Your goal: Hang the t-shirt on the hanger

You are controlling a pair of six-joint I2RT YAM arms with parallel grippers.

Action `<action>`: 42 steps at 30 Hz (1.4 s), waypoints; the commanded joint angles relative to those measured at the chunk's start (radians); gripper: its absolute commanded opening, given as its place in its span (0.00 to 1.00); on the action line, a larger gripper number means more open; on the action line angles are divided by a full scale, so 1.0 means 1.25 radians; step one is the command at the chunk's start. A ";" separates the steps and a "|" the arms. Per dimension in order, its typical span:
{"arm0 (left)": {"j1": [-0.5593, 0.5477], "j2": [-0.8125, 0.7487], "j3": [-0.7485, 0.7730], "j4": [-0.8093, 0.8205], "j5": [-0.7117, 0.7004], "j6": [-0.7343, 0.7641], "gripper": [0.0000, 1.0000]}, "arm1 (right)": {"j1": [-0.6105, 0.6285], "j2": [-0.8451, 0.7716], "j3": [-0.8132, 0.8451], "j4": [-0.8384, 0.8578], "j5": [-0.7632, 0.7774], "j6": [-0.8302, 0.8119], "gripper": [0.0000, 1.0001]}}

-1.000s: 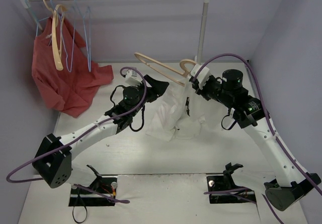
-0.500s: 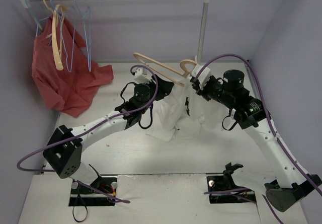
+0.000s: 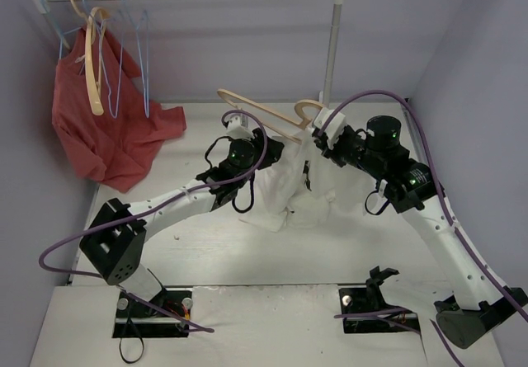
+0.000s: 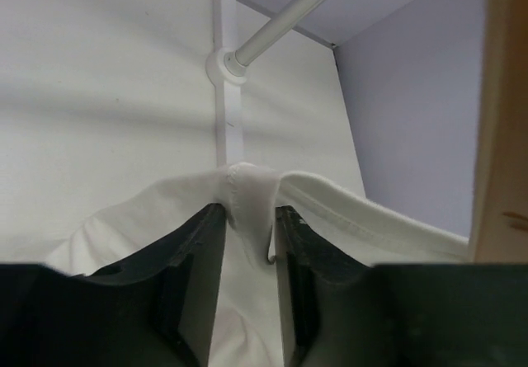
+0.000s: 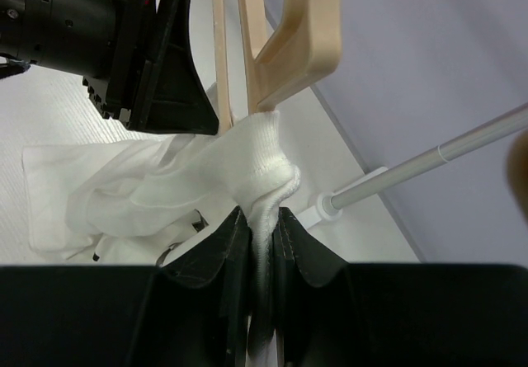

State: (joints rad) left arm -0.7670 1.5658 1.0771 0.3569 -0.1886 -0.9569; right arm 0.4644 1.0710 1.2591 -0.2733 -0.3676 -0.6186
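On white table (image 3: 206, 247) | lilac walls (image 3: 247, 45) | left tool (image 4: 247, 218) closing on t-shirt, right tool (image 5: 262, 218) pinching it

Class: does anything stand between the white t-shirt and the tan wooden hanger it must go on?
Nothing visible does. The left end effector is closing on the t-shirt and the right end effector pinches it, and the hanger meets its cloth directly.

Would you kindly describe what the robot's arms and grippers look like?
Both the left arm and right arm have white tubular links and chunky black joint housings. A purple cable loops loosely along each. The left gripper and right gripper have black, angular fingers.
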 commanded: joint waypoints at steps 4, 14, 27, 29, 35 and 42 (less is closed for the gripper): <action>-0.005 -0.019 0.050 0.048 -0.032 0.035 0.15 | 0.002 -0.026 0.009 0.065 -0.010 -0.010 0.00; 0.009 -0.090 0.027 -0.009 -0.142 0.142 0.00 | 0.002 -0.033 0.019 -0.008 0.026 -0.027 0.00; 0.161 -0.116 0.104 -0.188 -0.120 0.168 0.00 | 0.002 -0.043 0.046 -0.093 0.067 -0.040 0.00; 0.185 -0.116 0.111 -0.193 -0.108 0.175 0.00 | 0.003 -0.036 0.057 -0.116 0.067 -0.046 0.00; 0.217 -0.106 0.184 -0.228 -0.114 0.245 0.00 | 0.002 -0.011 0.068 -0.167 0.076 -0.055 0.00; 0.223 -0.106 0.254 -0.247 -0.135 0.354 0.00 | 0.003 0.016 0.068 -0.192 0.098 -0.062 0.00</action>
State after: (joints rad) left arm -0.5278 1.4605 1.3186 0.0269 -0.2672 -0.6216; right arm 0.4664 1.0836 1.2934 -0.4931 -0.3058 -0.6781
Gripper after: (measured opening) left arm 0.038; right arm 0.148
